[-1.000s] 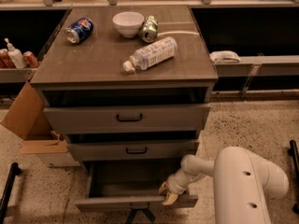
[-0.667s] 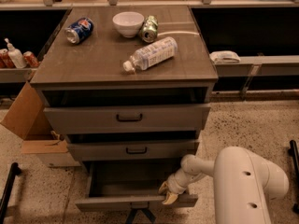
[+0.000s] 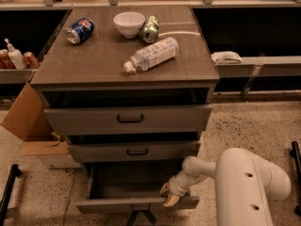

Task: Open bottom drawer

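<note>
The gripper (image 3: 168, 195) sits on the front edge of the bottom drawer (image 3: 113, 205), near its right end; its grip cannot be told. Left of it the drawer's inside lies open.

**Three drawers, two cans, one each of the rest**

One hand (image 3: 168, 195), low at the front edge of the bottom drawer (image 3: 108, 205). Three drawers in all: that one, then the middle drawer (image 3: 134, 151) and the top drawer (image 3: 127, 119) above the hand. On the surface (image 3: 94, 60), higher and beyond the hand: two cans, a blue can (image 3: 79, 30) and a green can (image 3: 151, 28); one bowl (image 3: 129, 23); one bottle (image 3: 150, 54). One box (image 3: 33, 126) sits up and off to the hand's left in view.
</note>
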Available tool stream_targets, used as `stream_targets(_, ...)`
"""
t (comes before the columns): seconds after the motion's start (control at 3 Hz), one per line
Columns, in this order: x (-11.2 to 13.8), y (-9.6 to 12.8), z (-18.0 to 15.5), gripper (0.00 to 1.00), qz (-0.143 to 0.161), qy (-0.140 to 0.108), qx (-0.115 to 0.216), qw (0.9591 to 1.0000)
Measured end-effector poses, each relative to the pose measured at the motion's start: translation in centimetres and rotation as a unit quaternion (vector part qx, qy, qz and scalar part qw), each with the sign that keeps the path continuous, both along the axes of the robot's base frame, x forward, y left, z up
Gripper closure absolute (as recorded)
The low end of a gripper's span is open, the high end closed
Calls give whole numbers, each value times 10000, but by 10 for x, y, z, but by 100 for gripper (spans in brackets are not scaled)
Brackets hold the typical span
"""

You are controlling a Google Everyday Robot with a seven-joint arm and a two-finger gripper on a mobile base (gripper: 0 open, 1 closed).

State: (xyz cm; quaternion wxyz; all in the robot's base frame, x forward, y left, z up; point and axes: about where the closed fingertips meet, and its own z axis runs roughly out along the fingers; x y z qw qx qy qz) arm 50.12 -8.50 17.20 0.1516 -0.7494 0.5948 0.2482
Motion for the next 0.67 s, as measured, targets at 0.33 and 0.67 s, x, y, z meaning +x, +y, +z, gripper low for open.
stream_targets(0.33,0,0,0,3,1,2,1,10000)
stream_targets(0.67,-1,1,-1,0,5,11,4,10000)
